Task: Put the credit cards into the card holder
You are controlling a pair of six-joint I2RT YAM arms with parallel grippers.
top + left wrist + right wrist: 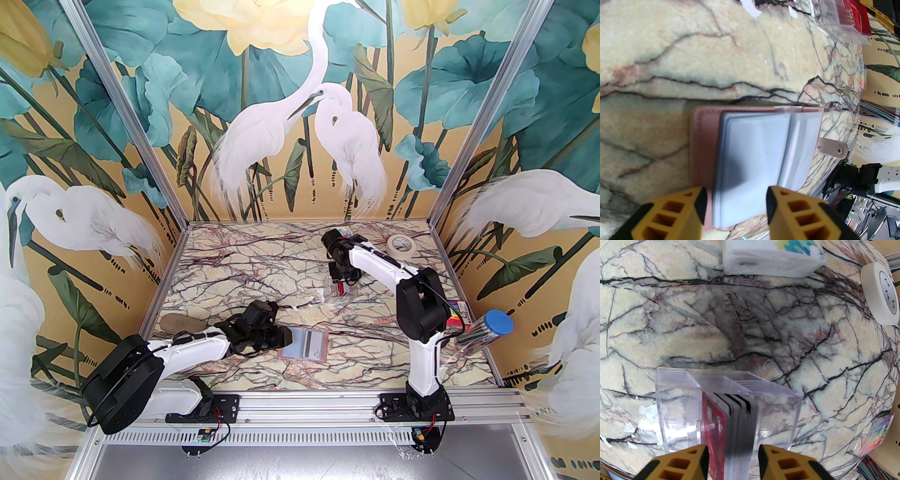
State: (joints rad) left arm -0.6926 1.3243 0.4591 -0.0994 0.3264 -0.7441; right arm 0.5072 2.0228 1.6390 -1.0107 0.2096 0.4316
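we log card holder (698, 145) dusty pink | credit cards (731, 422) red, grey, black | table (693, 322) cream, dark-veined marble

Ctr table (262, 281) free — stand (670, 404) walls round cards (738, 418)

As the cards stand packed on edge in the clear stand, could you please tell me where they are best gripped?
Likely by their exposed top edges, coming straight down from above. The cards stand upright with their faces sideways, and the walls of the clear stand enclose their lower parts. The fingers should close across the faces.
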